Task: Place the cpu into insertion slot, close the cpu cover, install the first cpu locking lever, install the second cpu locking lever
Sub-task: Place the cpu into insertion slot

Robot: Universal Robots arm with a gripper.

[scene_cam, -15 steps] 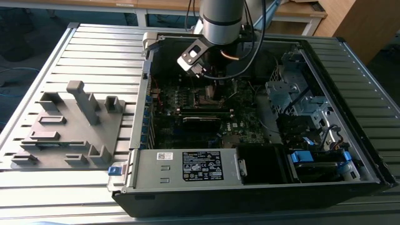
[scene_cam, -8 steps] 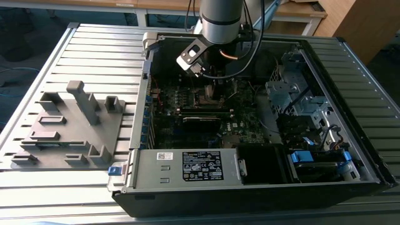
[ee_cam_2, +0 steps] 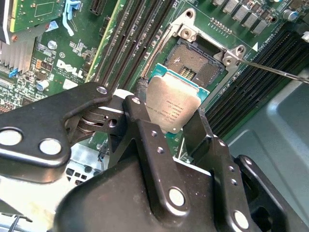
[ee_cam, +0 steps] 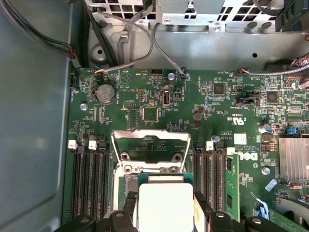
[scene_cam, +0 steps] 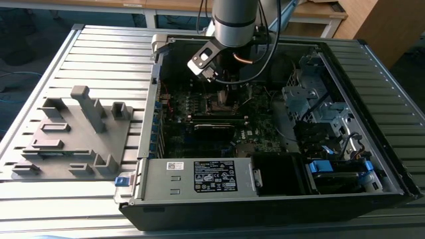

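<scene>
My gripper [ee_cam_2: 169, 120] is shut on the cpu [ee_cam_2: 171, 104], a thin square chip with a silvery face, held tilted between the two black fingers [ee_cam_2: 140, 121]. The chip hangs just above the insertion slot [ee_cam_2: 193, 60], whose dark centre and metal rim lie uncovered below it. In the first wrist view the cpu [ee_cam: 164, 203] sits between the fingers over the slot [ee_cam: 126, 186], and the cpu cover [ee_cam: 149, 133] stands raised open beyond it. A thin locking lever [ee_cam_2: 275, 70] sticks out beside the slot. In the exterior view the gripper [scene_cam: 229, 94] reaches down into the open computer case [scene_cam: 391, 164].
Memory slots [ee_cam: 89, 183] flank the socket on both sides, one with a green stick [ee_cam: 232, 186]. A finned heatsink [ee_cam: 292, 159] and cables [ee_cam: 145, 43] are nearby. A grey parts fixture [scene_cam: 73, 134] stands on the slatted table at the exterior view's left. The power supply [scene_cam: 199, 177] fills the case's near end.
</scene>
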